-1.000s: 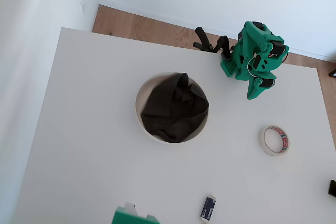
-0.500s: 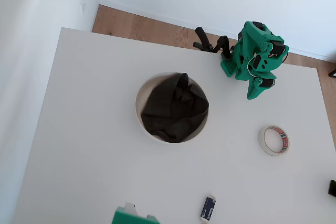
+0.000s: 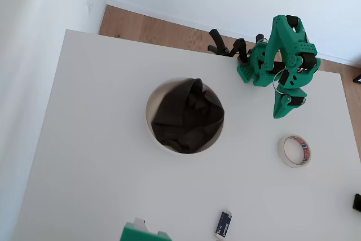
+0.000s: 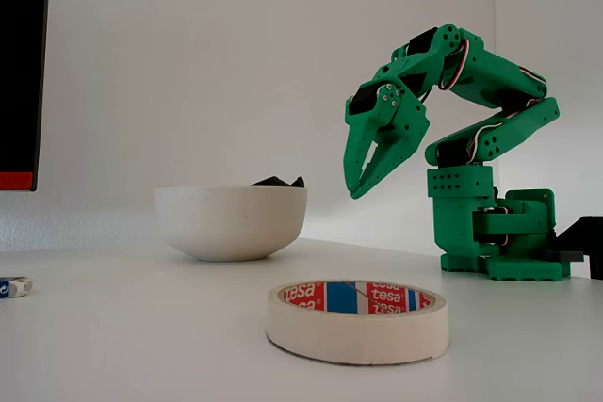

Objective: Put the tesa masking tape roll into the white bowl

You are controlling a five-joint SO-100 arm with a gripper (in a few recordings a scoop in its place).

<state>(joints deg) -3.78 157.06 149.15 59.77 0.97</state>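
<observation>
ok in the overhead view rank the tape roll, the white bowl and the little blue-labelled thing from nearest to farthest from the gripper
From the gripper:
1. The tesa masking tape roll, just below the gripper.
2. The white bowl, to the left, with dark cloth in it.
3. The small blue-labelled object, at the bottom edge.

overhead view straight down, fixed view low at table [image 4: 113, 327] level

Bright even daylight, soft shadows, sharp focus
</observation>
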